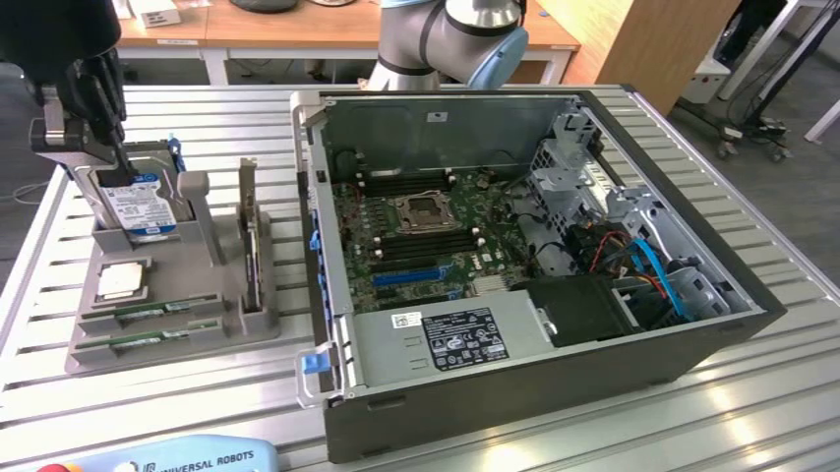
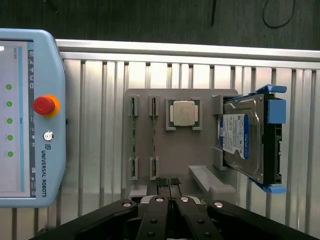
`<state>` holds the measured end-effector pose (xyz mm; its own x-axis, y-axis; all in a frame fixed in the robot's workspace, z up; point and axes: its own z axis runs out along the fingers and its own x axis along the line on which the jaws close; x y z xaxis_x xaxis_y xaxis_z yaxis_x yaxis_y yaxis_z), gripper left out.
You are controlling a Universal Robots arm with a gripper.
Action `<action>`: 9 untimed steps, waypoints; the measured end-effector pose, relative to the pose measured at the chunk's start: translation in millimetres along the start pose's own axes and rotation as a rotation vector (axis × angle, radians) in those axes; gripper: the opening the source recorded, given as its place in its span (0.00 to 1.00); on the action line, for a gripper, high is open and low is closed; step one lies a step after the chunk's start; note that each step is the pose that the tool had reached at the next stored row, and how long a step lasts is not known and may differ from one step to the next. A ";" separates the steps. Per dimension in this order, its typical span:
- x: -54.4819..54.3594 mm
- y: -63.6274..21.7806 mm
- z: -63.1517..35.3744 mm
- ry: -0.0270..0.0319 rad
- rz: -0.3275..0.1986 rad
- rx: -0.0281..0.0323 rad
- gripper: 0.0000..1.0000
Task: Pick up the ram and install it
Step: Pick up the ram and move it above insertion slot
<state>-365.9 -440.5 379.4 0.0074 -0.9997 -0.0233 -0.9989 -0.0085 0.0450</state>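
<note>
Ram (image 1: pixel 148 313): lies lengthwise in a slot of the grey holder (image 1: pixel 210 339), green edge up, untouched. Shares that holder with a twin stick (image 1: pixel 140 340) in the neighbouring slot, just beside it at six o'clock on the exterior view's clock face. Has the square silver processor (image 1: pixel 121 282) close by at twelve o'clock, and beyond that the blue-labelled hard drive (image 1: pixel 138 206) standing on edge in its cradle.

Gripper (image 2: pixel 168 182): seen in the wrist view poised above the holder's rim, near one end of the two ram slots and clear of both sticks. Jaws pressed together, dark pads meeting, nothing between them.

Farther out, again by the exterior view's clock: teach pendant (image 1: pixel 171 457) at six o'clock of the holder, open computer case (image 1: pixel 525 383) at three o'clock with its motherboard (image 1: pixel 420 236) exposed, all on a slatted metal table (image 1: pixel 735 413).
</note>
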 end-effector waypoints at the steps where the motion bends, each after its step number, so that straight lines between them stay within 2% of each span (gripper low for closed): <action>1: 0.0 0.0 0.0 0.0000 0.000 0.0000 0.10; 9: 0.0 0.0 0.0 0.0000 0.000 0.0000 0.11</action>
<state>-365.9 -440.5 379.4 0.0074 -0.9997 -0.0233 -0.9989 -0.0085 0.0450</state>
